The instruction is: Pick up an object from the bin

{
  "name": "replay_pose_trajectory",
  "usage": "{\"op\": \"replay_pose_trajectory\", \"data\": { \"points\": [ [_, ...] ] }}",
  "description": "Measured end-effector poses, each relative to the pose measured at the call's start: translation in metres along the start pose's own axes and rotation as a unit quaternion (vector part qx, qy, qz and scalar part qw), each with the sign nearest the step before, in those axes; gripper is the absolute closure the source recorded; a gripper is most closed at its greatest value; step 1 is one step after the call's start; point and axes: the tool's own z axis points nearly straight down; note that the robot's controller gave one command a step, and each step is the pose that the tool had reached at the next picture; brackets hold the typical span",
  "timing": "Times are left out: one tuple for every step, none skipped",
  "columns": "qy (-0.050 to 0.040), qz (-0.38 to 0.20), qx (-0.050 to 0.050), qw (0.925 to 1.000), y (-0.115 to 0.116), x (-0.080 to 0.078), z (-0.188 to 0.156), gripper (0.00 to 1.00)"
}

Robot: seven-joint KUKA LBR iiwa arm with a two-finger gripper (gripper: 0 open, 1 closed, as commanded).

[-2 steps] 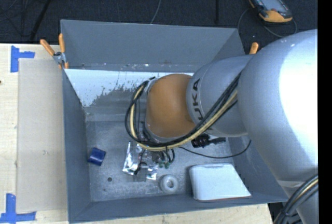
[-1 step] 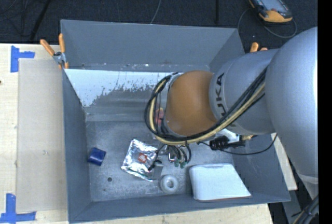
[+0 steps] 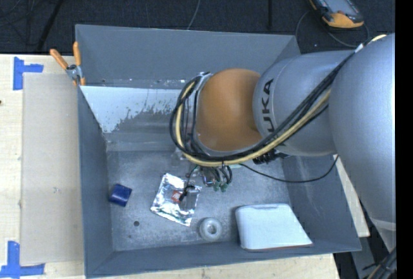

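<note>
The crinkled silver foil packet [image 3: 174,200] lies just front-left of my gripper [image 3: 208,179], its far right corner beneath me.
A small grey ring [image 3: 210,228] sits just in front of the packet, a white rectangular pad [image 3: 271,227] to its front right, and a small blue block [image 3: 120,194] to its left. The packet looks nearly square. I cannot tell whether my gripper is released or clenched.

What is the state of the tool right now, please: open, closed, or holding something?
Tool: cannot be told; it hangs over the upper right edge of the crinkled silver packet.
</note>
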Motion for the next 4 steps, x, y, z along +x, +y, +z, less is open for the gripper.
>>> {"op": "replay_pose_trajectory", "data": {
  "points": [
    [0.0015, 0.015, 0.001, 0.9999, -0.028, -0.029, 0.050, 0.00],
    [0.0016, 0.016, 0.001, 0.9999, -0.028, -0.029, 0.050, 0.00],
    [0.0005, 0.018, 0.000, 0.9998, -0.029, -0.029, 0.050, 1.00],
    [-0.0006, 0.020, 0.000, 0.9998, -0.029, -0.030, 0.018, 1.00]
  ]
}}
